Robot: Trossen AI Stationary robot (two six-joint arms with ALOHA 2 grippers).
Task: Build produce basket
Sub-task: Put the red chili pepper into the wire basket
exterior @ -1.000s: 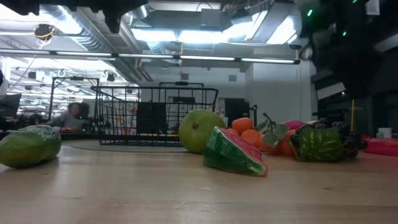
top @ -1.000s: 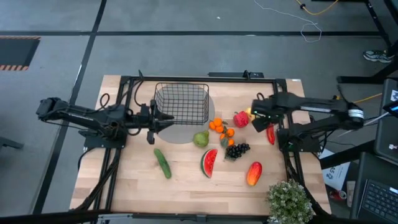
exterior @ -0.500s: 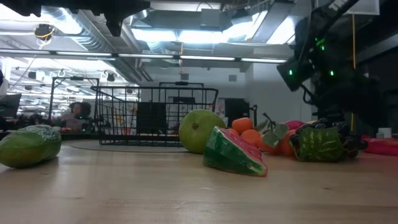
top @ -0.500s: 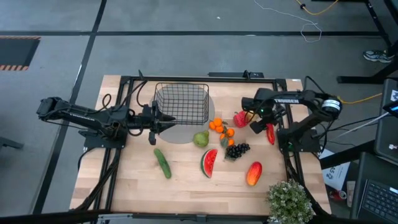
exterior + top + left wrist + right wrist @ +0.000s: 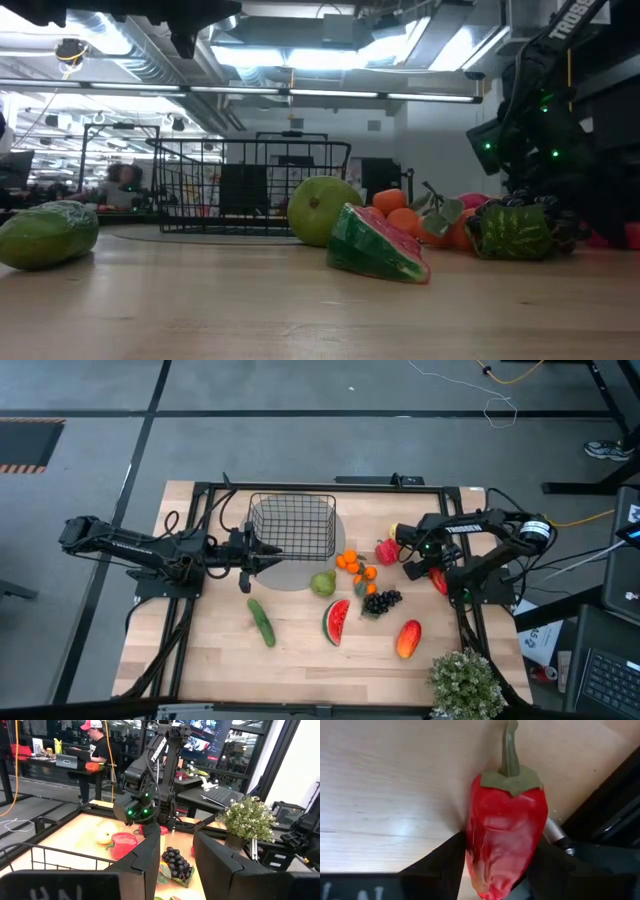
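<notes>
The black wire basket (image 5: 292, 525) stands empty at the table's far middle. The produce lies to its near right: pear (image 5: 322, 583), oranges (image 5: 352, 565), red fruit (image 5: 388, 551), grapes (image 5: 381, 600), watermelon slice (image 5: 337, 622) and mango; the cucumber (image 5: 261, 622) lies straight to its near side. A red pepper (image 5: 505, 835) lies on the table near the right edge. My right gripper (image 5: 500, 862) is low over it and open, with one finger on either side of its body; I cannot tell whether they touch it. My left gripper (image 5: 172, 855) is open and empty at the basket's near left corner (image 5: 262, 557).
A potted leafy plant (image 5: 465, 682) stands at the table's near right corner. The black frame rails (image 5: 460, 610) run close beside the pepper. Bare wood lies along the near edge between cucumber and watermelon. A person sits at a desk beyond the table (image 5: 97, 740).
My right gripper has come down and toward the table's near edge, from above the red and yellow fruits to the red pepper. The produce and the basket have stayed where they were.
</notes>
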